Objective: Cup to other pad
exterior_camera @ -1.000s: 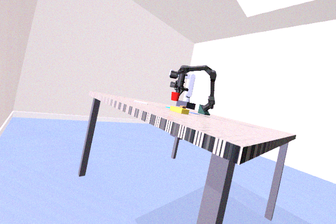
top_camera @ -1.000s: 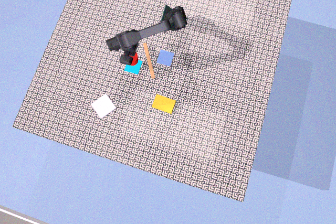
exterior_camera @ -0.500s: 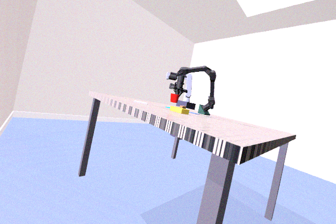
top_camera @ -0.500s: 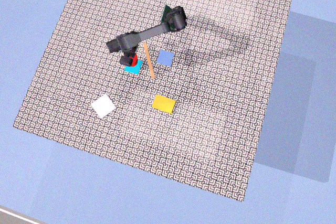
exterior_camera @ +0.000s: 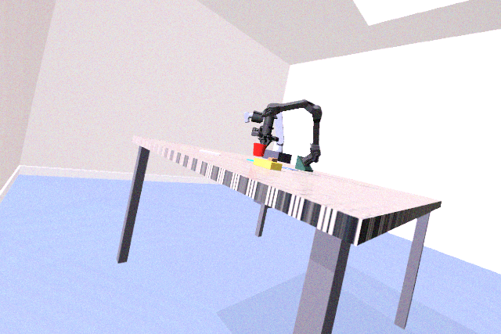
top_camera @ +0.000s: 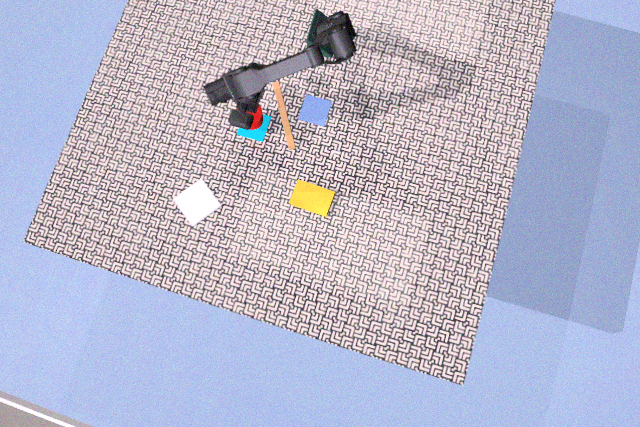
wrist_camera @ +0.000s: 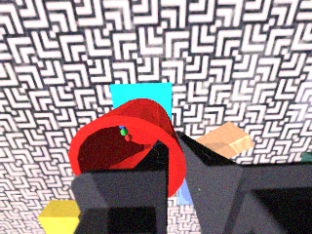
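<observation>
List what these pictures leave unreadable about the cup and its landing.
- Cup base against cyan pad: top view, the arm covers the red cup.
- Marbles: wrist view, too small to count.
- Claw fingertips: wrist view, hidden by the cup wall.
- Cyan pad: exterior view, behind the yellow block.

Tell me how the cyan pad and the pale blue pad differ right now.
The cyan pad is vivid and partly hidden under the gripper and its held red cup; the pale blue pad is muted, uncovered, across the wooden bar. Both are flat squares.
</observation>
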`<state>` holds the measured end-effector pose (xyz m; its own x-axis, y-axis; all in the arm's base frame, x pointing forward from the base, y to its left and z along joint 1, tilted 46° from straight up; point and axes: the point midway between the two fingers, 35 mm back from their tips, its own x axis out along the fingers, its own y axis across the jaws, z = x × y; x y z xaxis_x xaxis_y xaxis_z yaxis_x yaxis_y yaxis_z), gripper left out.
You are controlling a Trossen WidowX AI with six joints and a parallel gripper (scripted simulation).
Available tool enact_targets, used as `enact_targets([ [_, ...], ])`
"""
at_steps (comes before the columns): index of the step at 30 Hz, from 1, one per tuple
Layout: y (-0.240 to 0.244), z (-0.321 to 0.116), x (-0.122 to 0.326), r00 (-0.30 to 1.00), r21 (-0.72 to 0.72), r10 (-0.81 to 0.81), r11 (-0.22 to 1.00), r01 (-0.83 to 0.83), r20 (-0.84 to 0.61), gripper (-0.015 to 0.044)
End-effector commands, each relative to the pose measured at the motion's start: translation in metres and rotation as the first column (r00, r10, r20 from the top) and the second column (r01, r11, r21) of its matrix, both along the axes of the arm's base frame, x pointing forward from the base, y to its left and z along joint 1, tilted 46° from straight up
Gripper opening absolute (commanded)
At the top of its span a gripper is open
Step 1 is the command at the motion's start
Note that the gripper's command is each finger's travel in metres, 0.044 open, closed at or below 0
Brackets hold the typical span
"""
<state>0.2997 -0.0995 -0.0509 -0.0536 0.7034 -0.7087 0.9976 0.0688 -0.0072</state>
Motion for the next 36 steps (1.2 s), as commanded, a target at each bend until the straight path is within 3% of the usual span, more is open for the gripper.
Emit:
enact_targets([
  [1,0.006,-0.005,-0.001,1.0,0.006,-0.005,1.0,0.005,-0.003,0.0],
  [31,0.018,-0.018,-0.002,1.0,0.002,0.001,1.0,-0.001,-0.001,0.0],
  [36,0.018,-0.018,-0.002,1.0,0.002,0.001,1.0,-0.001,-0.001,0.0128],
])
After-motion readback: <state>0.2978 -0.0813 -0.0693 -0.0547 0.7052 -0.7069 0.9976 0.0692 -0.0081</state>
